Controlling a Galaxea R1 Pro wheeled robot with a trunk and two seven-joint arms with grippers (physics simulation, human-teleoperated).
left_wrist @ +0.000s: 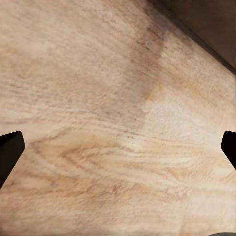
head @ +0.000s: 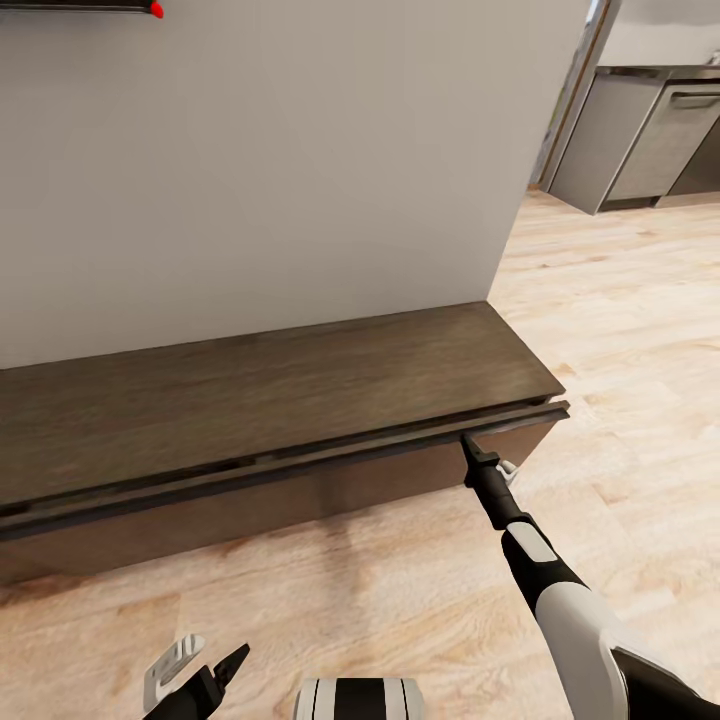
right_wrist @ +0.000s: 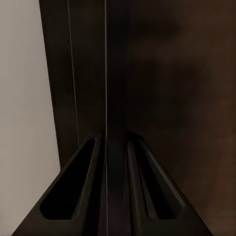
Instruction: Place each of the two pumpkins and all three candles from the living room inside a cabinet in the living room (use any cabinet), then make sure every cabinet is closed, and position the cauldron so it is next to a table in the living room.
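Observation:
The long low dark-brown cabinet (head: 270,390) stands against the white wall. A narrow dark gap runs between its top and the drawer front (head: 300,495). My right gripper (head: 466,440) reaches the top lip of that front near the cabinet's right end. In the right wrist view its fingers (right_wrist: 88,187) are shut on the thin dark edge of the drawer front (right_wrist: 116,73). My left gripper (head: 205,665) hangs open low over the wooden floor (left_wrist: 118,98), holding nothing. Pumpkins, candles, cauldron and table are out of view.
A white wall (head: 280,150) rises behind the cabinet and ends at its right end. Grey kitchen units (head: 650,140) stand at the far right across open light-wood floor (head: 620,330). A small red object (head: 156,10) sits on a shelf at the upper left.

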